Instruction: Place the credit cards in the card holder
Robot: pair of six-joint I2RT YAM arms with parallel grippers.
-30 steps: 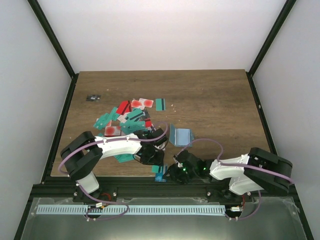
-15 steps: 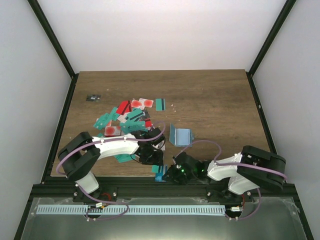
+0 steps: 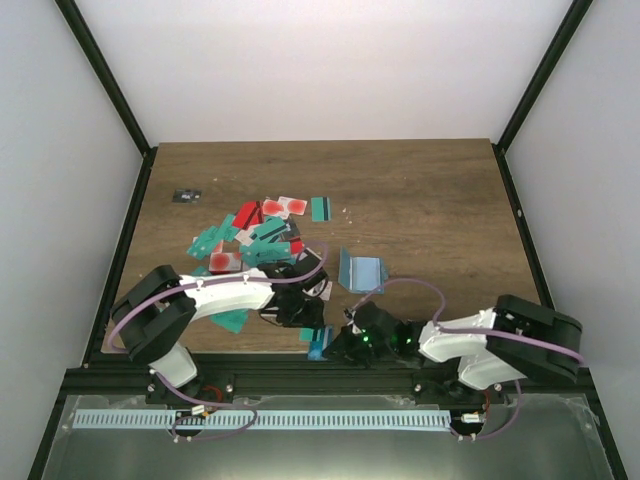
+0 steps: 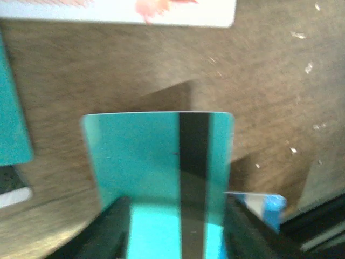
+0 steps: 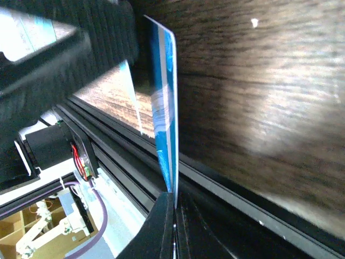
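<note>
Between both arms' jaws, credit cards (image 4: 156, 162)

The left pincer (image 4: 175, 222) is closing on a black-striped teal card (image 4: 140, 156) over the wooden table (image 4: 269, 81).

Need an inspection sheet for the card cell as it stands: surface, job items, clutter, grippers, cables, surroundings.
Surface: wooden table, a few pale specks.
Job's things: credit cards heaped left of centre; card holder lying open, apart from the heap.
Clutter: small dark object towards the far-left corner, too small to identify.
Grippers: left gripper closing on a striped teal card; right gripper shut on a blue card, seen edge-on by the near edge.
Cables: purple cables loop along both arms; no snag seen.
Surroundings: white walls, black frame.
</note>
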